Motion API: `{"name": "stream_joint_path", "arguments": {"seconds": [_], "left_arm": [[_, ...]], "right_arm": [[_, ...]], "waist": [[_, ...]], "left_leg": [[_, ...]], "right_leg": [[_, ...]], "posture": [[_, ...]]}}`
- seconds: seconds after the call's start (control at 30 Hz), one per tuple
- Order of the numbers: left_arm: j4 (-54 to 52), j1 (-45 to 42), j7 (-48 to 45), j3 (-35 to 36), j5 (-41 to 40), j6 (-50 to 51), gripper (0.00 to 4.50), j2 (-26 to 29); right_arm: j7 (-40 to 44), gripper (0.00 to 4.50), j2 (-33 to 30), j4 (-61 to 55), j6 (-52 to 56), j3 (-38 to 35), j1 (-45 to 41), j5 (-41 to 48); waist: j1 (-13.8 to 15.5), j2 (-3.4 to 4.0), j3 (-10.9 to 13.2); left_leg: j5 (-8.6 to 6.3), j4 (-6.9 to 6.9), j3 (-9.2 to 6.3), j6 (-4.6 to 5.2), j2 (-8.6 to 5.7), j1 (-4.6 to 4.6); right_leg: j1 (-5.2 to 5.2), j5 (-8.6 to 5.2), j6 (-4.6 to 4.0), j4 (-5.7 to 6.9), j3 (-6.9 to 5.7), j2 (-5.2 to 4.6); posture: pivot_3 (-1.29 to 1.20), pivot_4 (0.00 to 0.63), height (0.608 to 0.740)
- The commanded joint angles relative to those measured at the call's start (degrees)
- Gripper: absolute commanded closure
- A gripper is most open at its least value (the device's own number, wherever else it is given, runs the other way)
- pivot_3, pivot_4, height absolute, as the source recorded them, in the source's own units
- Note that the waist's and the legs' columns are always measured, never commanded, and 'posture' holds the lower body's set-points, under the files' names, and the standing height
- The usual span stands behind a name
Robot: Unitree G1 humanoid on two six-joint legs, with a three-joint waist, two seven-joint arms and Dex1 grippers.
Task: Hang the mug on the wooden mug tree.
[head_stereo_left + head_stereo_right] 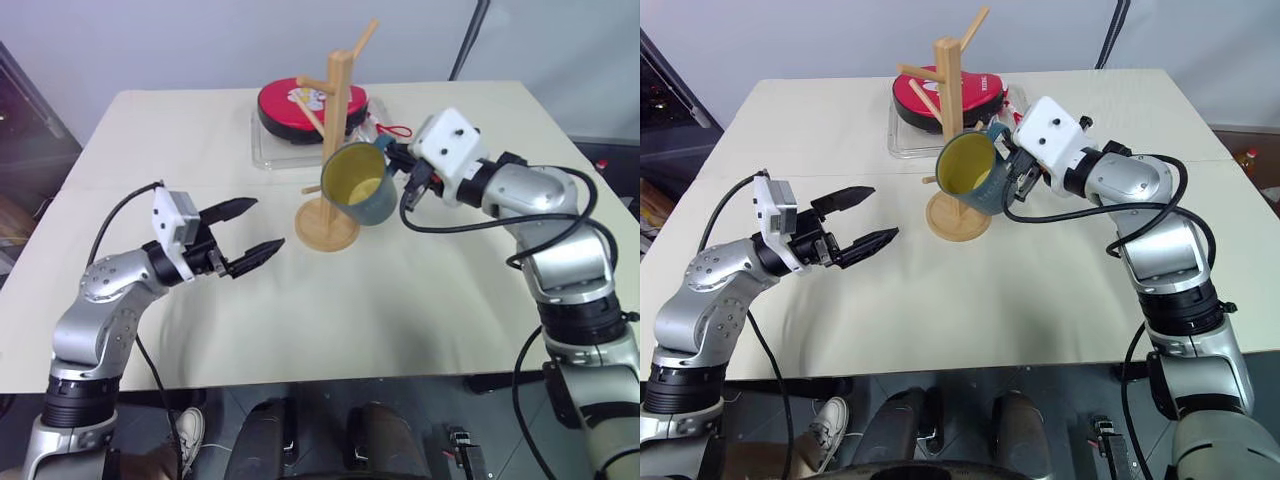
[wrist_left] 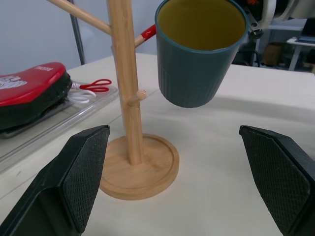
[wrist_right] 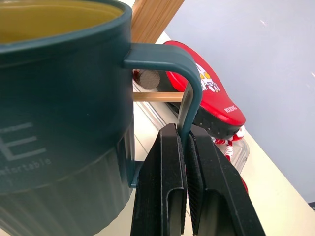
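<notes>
The dark teal mug (image 1: 358,186), pale yellow inside, hangs in the air, tipped with its mouth toward me, just right of the wooden mug tree (image 1: 340,100). My right gripper (image 3: 183,130) is shut on the mug's loop handle (image 3: 189,93), reaching in from the right. In the right wrist view a peg (image 3: 157,96) of the tree lies just behind the handle. The tree's round base (image 1: 327,228) rests mid-table, below the mug. My left gripper (image 1: 265,223) is open and holds nothing, to the left of the base and pointing at it.
Behind the tree a red case (image 1: 310,105) lies in a clear tray (image 1: 262,150), with a red loop (image 2: 96,86) beside it. The cream table (image 1: 200,300) runs out to the near edge, and a black cable (image 1: 470,225) loops under my right arm.
</notes>
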Motion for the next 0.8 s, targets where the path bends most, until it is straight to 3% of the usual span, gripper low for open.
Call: {"name": "stream_joint_path", "arguments": {"seconds": [0.03,0.4,0.5,0.63,0.8], "left_arm": [[-2.38,-0.83,0.15,1.73,-1.32,0.13,0.0,0.69],[-2.97,-0.81,0.79,1.51,-1.41,-0.06,0.0,0.51],[-3.05,-0.81,0.92,1.55,-1.4,-0.06,0.0,0.48],[-2.99,-0.69,0.99,1.8,-1.45,-0.03,0.0,0.61],[-1.49,0.15,2.64,1.95,-0.06,-0.47,0.0,0.13]], "right_arm": [[0.25,4.43,1.16,1.59,-2.22,0.77,-3.27,-0.97],[1.7,4.43,3.32,5.79,-2.75,3.17,-6.0,-2.53],[1.91,3.54,3.54,5.89,-2.87,2.96,-6.25,-2.47],[1.64,1.44,2.52,5.04,-3.64,2.21,-6.35,-3.51],[2.63,1.44,-2.34,1.12,-2.82,-4.6,-2.29,-1.13]], "waist": [[-0.01,0.0,0.0],[-0.02,-0.01,0.01],[-0.02,0.0,0.01],[-0.03,0.0,0.01],[0.26,-0.02,0.02]], "left_leg": [[0.0,0.0,0.0,0.0,0.0,0.0],[0.0,0.0,0.0,-0.01,0.0,0.0],[0.0,0.0,0.0,-0.01,0.0,0.0],[0.0,0.0,0.0,-0.01,0.0,0.0],[0.0,0.0,0.0,-0.01,0.0,-0.01]], "right_leg": [[0.0,0.0,0.0,0.0,0.0,0.0],[-0.01,0.0,0.0,0.01,0.0,0.0],[0.0,0.0,0.0,0.01,0.0,0.0],[-0.01,0.0,0.0,0.01,0.0,0.0],[-0.01,0.0,0.0,0.0,0.0,-0.02]], "posture": [[0.0,0.15,0.74],[0.0,0.15,0.74],[0.0,0.15,0.74],[0.0,0.15,0.74],[0.0,0.15,0.74]]}}
